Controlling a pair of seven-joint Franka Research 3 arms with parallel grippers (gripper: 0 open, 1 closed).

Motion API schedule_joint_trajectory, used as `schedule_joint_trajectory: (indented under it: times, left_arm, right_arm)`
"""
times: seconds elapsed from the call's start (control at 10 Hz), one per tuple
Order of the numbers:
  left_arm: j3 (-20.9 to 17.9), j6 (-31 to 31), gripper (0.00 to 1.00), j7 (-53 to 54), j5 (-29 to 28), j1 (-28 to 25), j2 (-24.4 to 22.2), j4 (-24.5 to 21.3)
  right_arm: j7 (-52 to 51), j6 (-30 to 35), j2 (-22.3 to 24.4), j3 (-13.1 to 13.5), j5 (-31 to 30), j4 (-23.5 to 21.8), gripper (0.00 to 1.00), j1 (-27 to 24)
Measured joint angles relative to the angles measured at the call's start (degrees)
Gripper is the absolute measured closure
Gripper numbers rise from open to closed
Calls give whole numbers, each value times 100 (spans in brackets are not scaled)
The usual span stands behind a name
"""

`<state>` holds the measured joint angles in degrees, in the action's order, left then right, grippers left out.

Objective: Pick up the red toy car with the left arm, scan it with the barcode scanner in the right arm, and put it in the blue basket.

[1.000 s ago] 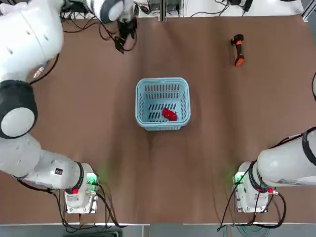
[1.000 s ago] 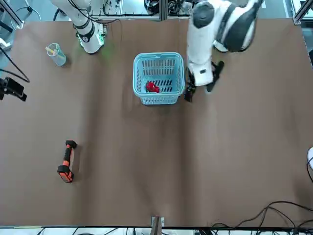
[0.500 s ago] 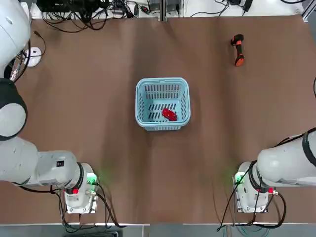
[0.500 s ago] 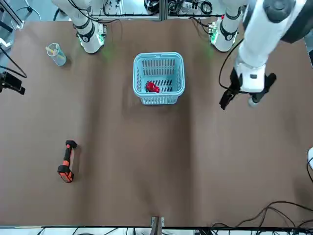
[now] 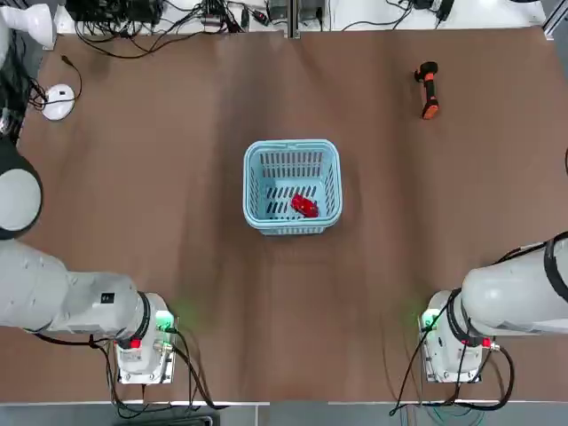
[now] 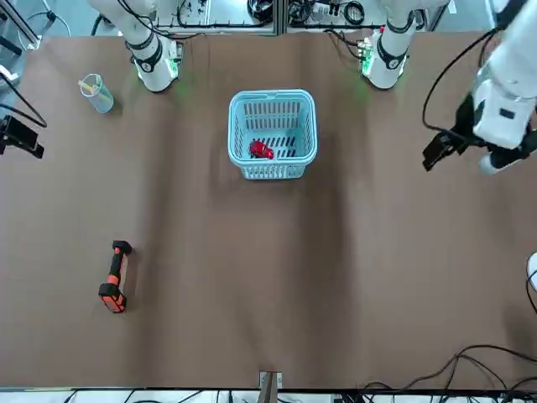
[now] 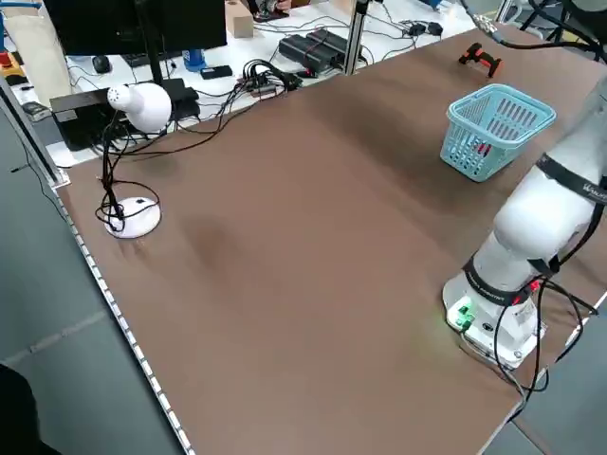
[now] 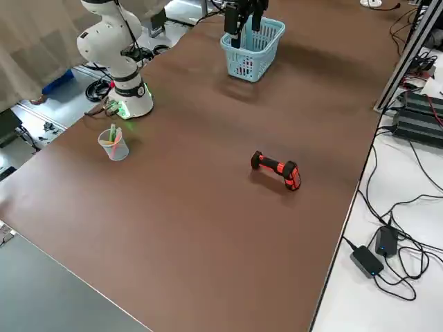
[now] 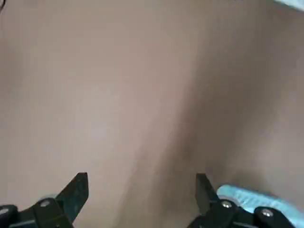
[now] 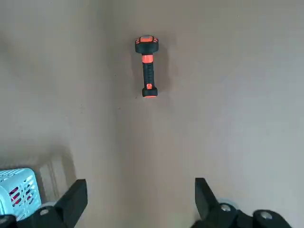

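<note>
The red toy car (image 5: pixel 304 206) lies inside the blue basket (image 5: pixel 292 148) at the middle of the table; the front view also shows the car (image 6: pixel 262 150) there. On its side at the far right of the table lies the barcode scanner (image 5: pixel 428 89), held by nothing. My left gripper (image 6: pixel 434 157) hangs open and empty above bare table, well off to the basket's left. In its wrist view the left gripper (image 9: pixel 141 194) has only brown tabletop between its fingers. My right gripper (image 10: pixel 140 199) is open and empty, high over the table, with the scanner (image 10: pixel 147 65) far ahead of it.
A clear plastic cup (image 6: pixel 95 91) stands near the right arm's base (image 6: pixel 153 65). A white desk lamp (image 7: pixel 133 216) sits at the table's far left corner. Cables run along the far edge (image 5: pixel 177 22).
My left arm has swung away from beside the basket toward the table's left side, its gripper leaving the top view. The car, basket and scanner have not moved.
</note>
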<state>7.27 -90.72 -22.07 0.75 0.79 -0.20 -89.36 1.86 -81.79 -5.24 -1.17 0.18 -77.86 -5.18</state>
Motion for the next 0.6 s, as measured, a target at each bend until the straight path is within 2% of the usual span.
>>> schedule_joint_trajectory:
  times: [0.1,0.3,0.6]
  left_arm:
    - [-229,180,0,648,32,-2,-31,100]
    - [-444,326,1,1505,41,2,-141,125]
    - [-549,376,1,2109,-33,4,-188,118]
  right_arm:
    - [0,2,9,3,0,-52,0,-1]
    - [-1,-78,49,65,3,-281,0,108]
    - [11,-73,158,766,9,-397,0,704]
